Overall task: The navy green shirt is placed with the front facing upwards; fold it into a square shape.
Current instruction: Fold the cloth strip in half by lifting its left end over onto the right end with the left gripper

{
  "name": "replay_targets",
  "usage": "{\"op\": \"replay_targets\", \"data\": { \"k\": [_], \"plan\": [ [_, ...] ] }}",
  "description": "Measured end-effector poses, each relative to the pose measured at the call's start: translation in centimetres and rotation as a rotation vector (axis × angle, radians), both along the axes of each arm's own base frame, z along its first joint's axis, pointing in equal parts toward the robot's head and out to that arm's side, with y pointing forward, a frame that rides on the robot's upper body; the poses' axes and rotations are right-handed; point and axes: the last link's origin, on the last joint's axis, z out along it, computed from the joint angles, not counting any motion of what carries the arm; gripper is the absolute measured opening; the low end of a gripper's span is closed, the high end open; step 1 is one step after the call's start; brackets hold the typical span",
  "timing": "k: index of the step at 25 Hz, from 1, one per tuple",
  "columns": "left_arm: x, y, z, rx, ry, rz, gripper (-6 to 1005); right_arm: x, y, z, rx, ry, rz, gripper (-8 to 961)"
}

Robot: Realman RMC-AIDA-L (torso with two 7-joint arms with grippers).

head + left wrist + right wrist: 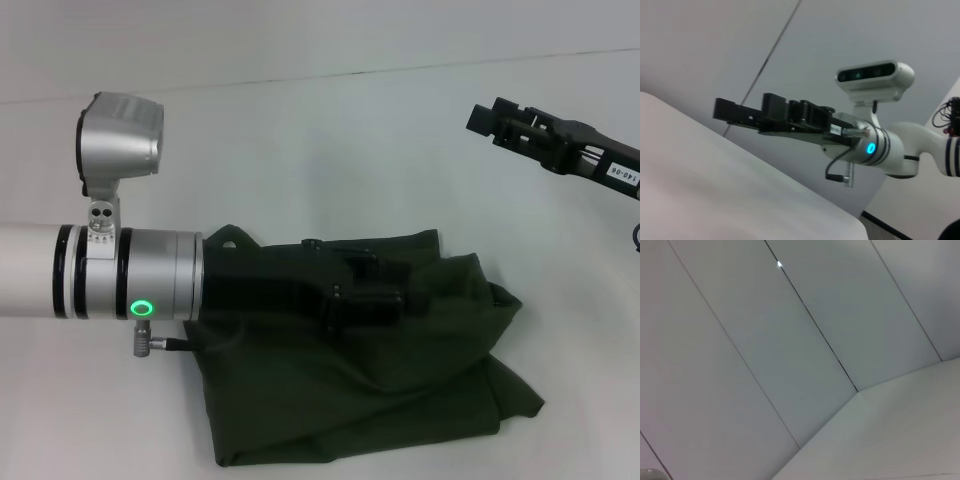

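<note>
A white tabletop (330,130) is seen, carrying the navy green shirt (400,390), bunched in a partial fold. The left gripper (365,295) is sunk among its folds; its fingers are slightly open. The right gripper (500,120) is held raised, well apart, fingers open, empty. Cloth could be dragged and the fold undone if caught fabric is lifted.

We cannot see the left gripper (365,295) clearly against the navy green shirt (400,390); its fingers blend into dark cloth; the shirt's 6 o'clock hem is in view.
</note>
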Motion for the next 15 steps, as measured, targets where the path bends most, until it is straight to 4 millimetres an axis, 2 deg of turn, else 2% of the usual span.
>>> {"op": "replay_targets", "data": {
  "k": [4, 7, 10, 12, 15],
  "plan": [
    [0.1, 0.1, 0.3, 0.013, -0.019, 0.006, 371, 0.0, -0.2, 0.1, 0.002, 0.008, 0.002, 810],
    [0.0, 0.4, 1.2, 0.049, -0.049, 0.009, 490, 0.0, -0.3, 0.1, -0.003, 0.011, 0.005, 809],
    [-0.4, 0.9, 2.8, 0.123, -0.082, 0.024, 609, -0.1, -0.3, 0.1, -0.018, 0.012, 0.014, 809],
    [-0.9, 1.2, 3.9, 0.166, -0.108, 0.042, 810, -0.6, -0.1, 0.5, -0.035, 0.018, 0.030, 809],
    [-1.9, 1.3, 6.1, 0.220, -0.163, 0.079, 858, -1.8, 0.7, 1.1, -0.083, 0.000, 0.059, 808]
  ]
}}
